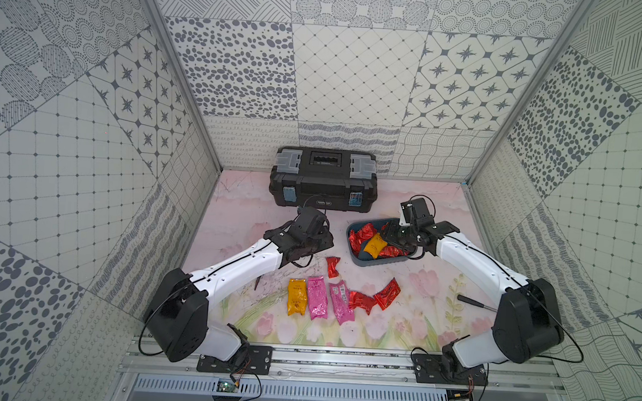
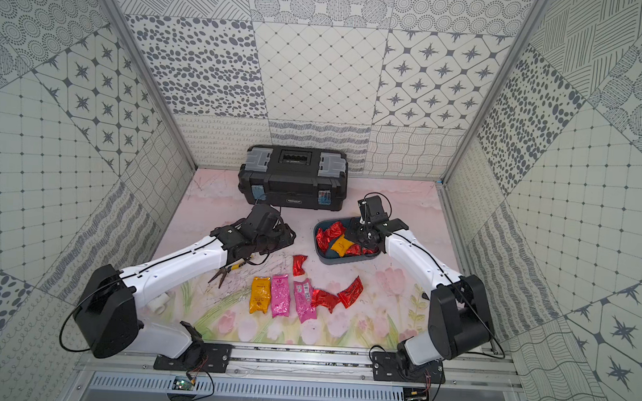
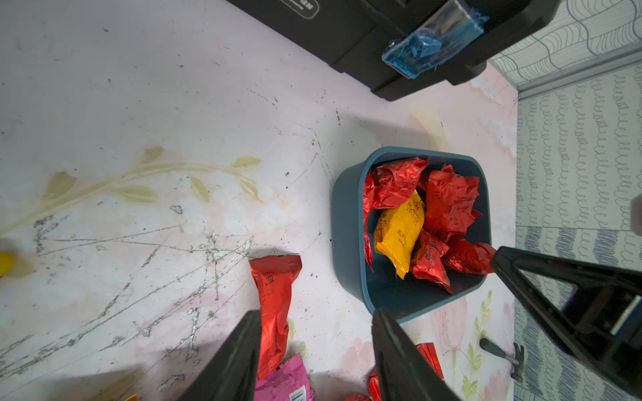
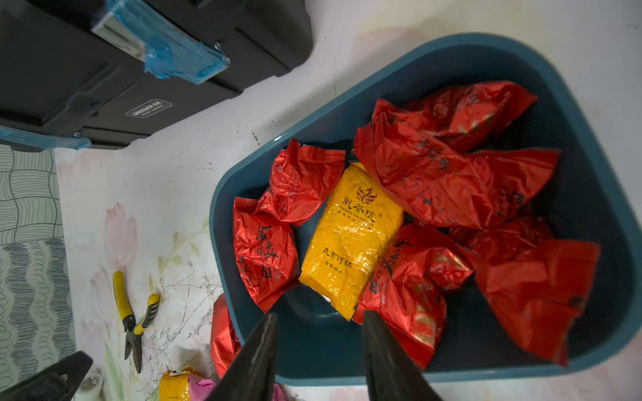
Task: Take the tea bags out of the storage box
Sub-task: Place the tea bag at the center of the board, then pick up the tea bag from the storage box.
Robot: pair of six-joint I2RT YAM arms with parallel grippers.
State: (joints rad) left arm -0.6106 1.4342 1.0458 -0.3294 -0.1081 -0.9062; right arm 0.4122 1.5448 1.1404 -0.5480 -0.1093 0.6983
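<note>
Right wrist view shows the storage box [image 4: 330, 114] with a pile of red tea bags [image 4: 434, 180] and one orange-yellow bag [image 4: 351, 239] inside. Other bags [image 1: 322, 299] already lie outside, so I think I am halfway. Next I should dip down and pinch the orange-yellow bag. My right gripper [image 4: 319, 314] hangs over the box, fingers apart, empty. My left gripper [image 3: 317, 312] is spread too, above a loose red bag [image 3: 274, 295].

Grey-patterned tile walls [image 1: 356, 78] enclose a scuffed pink floral tabletop [image 1: 236, 204].
</note>
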